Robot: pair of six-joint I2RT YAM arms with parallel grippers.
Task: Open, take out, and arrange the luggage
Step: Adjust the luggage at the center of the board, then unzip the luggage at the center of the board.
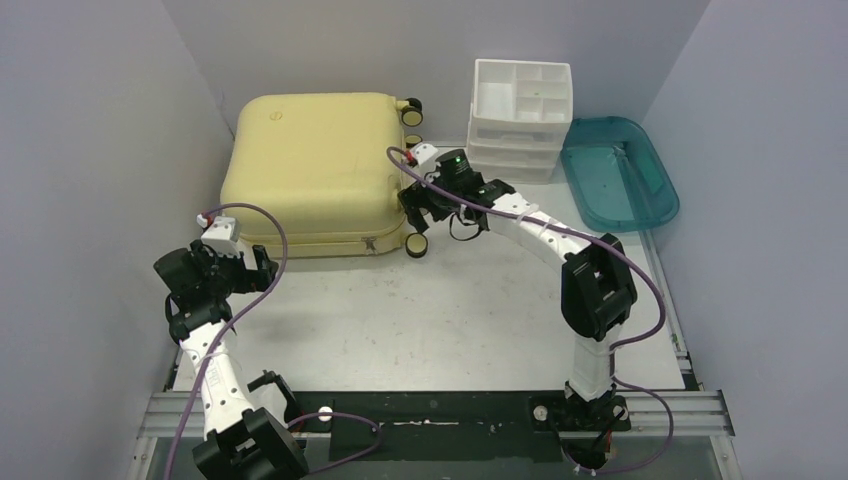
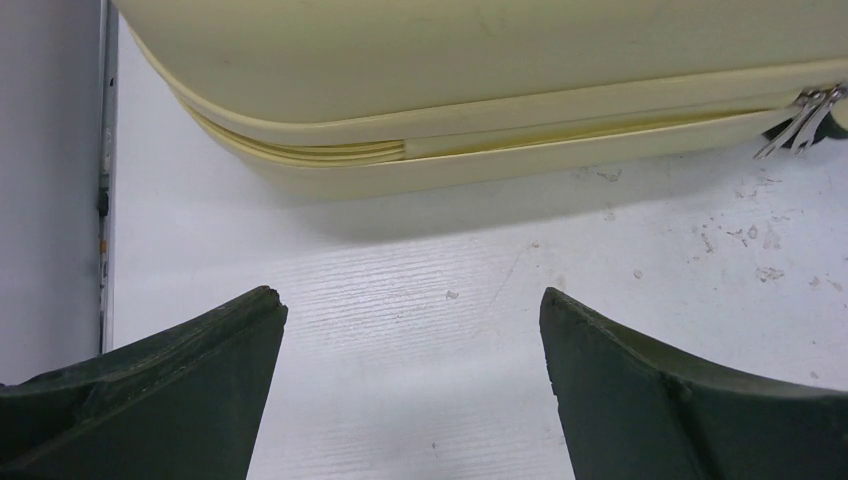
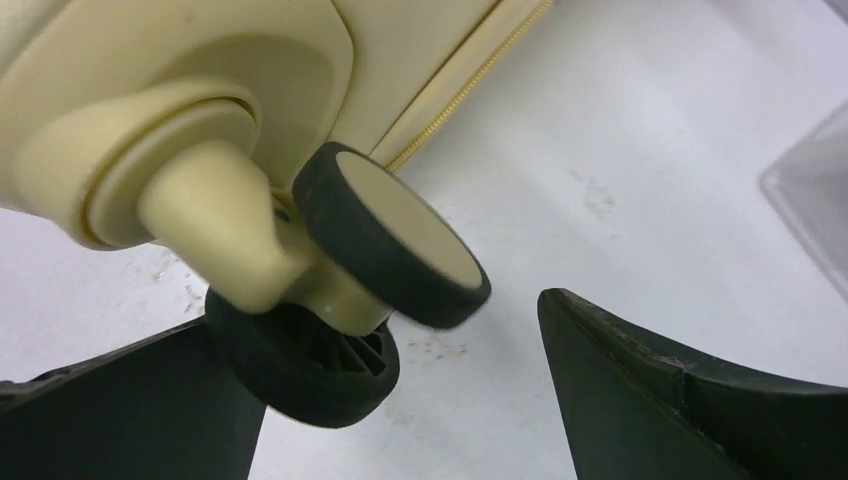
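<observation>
Luggage (image 1: 310, 165) seemingly zipped (contents hidden).

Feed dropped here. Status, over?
Left gripper jaws open, empty. Right gripper jaws open at wheel. Luggage shut. Nothing in the way.

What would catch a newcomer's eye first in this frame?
The big pale-yellow luggage lies flat and closed at the table's far left, dominating the scene. The right tool stands open at its near-right caster wheel, while the left tool hangs open just short of its front edge. A white drawer organizer and teal tray sit far right.
</observation>
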